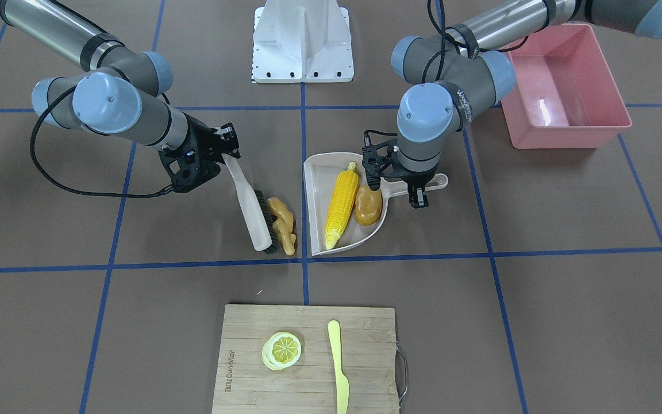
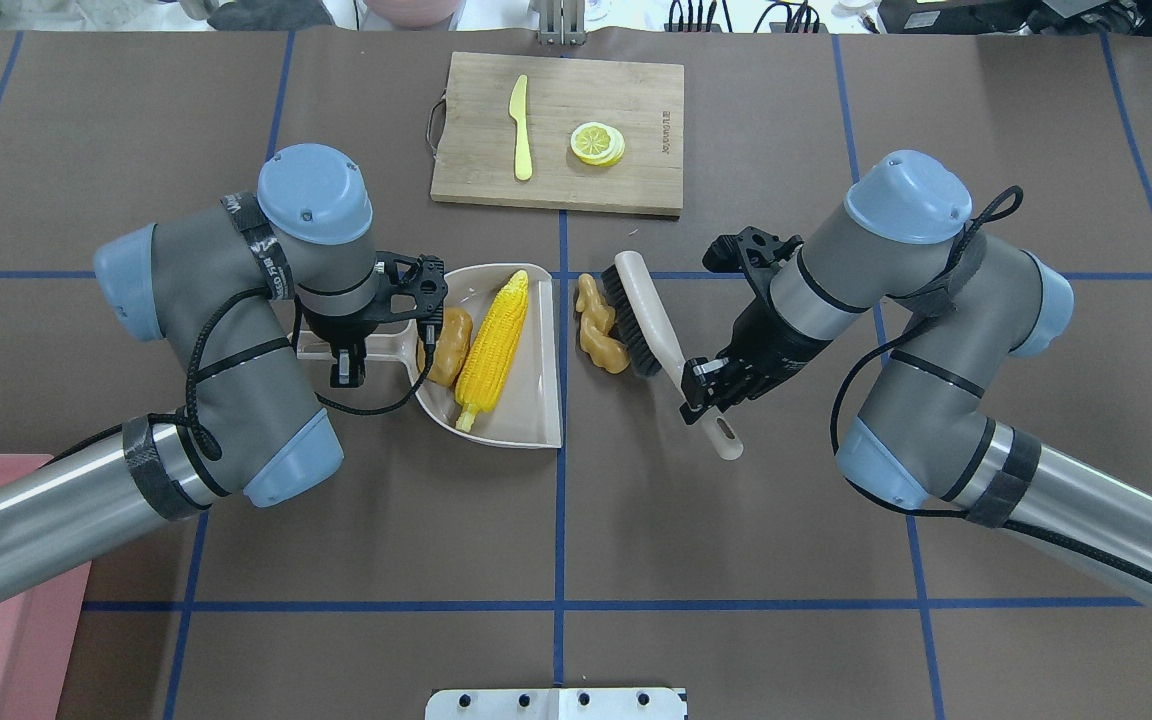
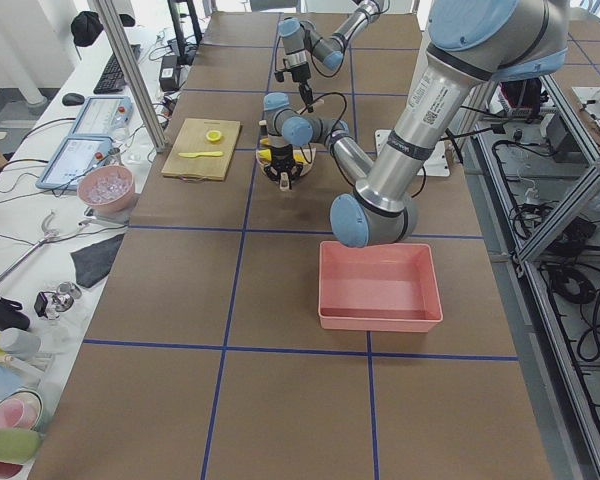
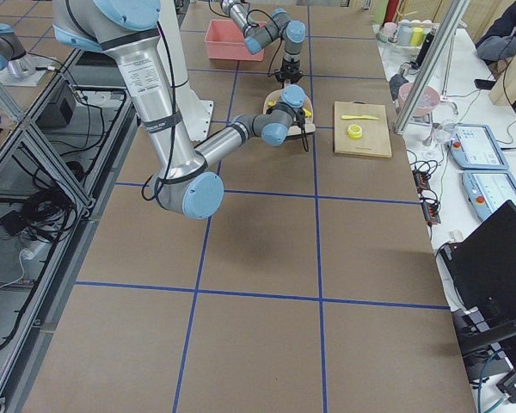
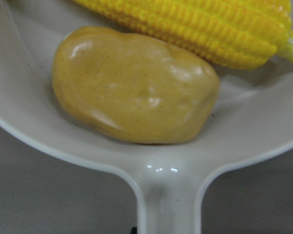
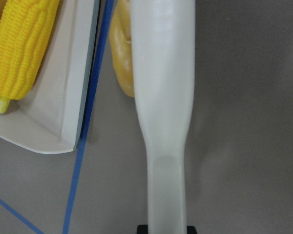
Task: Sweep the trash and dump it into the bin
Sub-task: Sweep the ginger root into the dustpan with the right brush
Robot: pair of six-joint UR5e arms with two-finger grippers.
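So, you are about two-thirds through the sweeping and have not begun the dumping. The corn cob [image 1: 342,204] and the potato [image 1: 368,206] lie side by side inside the dustpan [image 1: 316,233], the potato at the back by the handle. The ginger root [image 1: 283,224] is the one piece of trash left on the table [image 1: 538,316]. It lies just beside the pan's open edge, not over its lip, with the bristles of the brush [image 1: 249,201] touching its far side.

Your right gripper [image 2: 701,393] is pinching the brush by the narrow end of its handle. Your left gripper [image 2: 344,366] is clamped on the dustpan's handle, and the pan looks flat on the table. The bin [image 1: 566,137] stands well apart from the pan, off to the robot's left, and none of the trash shows in it.

By my reading, what is left for you is one short push to carry the ginger root across the lip. After that comes lifting the loaded pan, taking it to the bin and tipping all three pieces out. The cutting board [image 1: 365,345] with its lemon slice [image 1: 281,349] and knife [image 1: 338,368] is no part of this.
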